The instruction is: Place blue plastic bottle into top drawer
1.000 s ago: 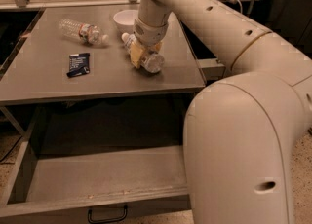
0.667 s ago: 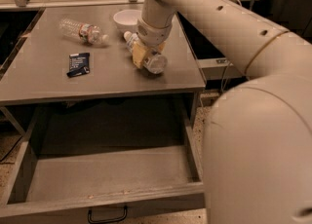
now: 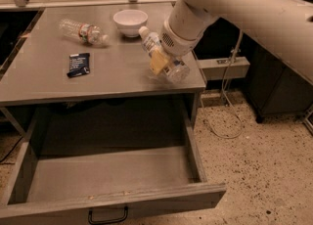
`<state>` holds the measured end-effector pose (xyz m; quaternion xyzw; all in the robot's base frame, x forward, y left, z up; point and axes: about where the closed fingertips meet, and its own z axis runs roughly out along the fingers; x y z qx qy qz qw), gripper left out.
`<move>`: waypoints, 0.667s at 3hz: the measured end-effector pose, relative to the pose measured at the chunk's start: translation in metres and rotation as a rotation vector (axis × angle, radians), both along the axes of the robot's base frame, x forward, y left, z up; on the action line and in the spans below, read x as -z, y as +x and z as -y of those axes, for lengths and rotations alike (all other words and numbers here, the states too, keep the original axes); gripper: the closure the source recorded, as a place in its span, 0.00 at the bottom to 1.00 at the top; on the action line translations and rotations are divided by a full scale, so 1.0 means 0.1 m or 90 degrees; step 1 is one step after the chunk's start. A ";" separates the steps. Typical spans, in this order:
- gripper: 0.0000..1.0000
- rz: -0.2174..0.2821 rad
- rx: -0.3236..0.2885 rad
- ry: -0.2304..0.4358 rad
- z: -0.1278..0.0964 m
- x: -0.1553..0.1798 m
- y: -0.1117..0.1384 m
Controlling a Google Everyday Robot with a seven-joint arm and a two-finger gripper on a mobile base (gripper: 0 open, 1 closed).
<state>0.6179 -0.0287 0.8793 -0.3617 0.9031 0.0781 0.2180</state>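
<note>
The blue plastic bottle (image 3: 164,56), with a white cap and a clear ribbed base, hangs tilted just above the table's right front part. My gripper (image 3: 160,61) is shut on the bottle around its middle, cap pointing up and left, base down and right. The top drawer (image 3: 112,172) stands pulled out below the table, wide, grey and with nothing in it, its black handle (image 3: 108,216) at the front centre. The bottle is behind and above the drawer's right rear corner.
On the grey table (image 3: 49,84) lie a slimmer clear bottle with a red-and-white label (image 3: 83,31), a white bowl (image 3: 130,21) and a dark blue packet (image 3: 78,64). A dark cabinet (image 3: 279,87) and cables stand at the right on the speckled floor.
The arm has lifted the bottle off the table and carried it right and toward the front edge. The arm's large link no longer fills the lower right.
</note>
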 end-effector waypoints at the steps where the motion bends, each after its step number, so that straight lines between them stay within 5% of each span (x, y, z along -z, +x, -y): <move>1: 1.00 0.000 0.000 0.000 0.00 0.00 0.00; 2: 1.00 -0.006 0.003 -0.022 0.08 -0.08 -0.33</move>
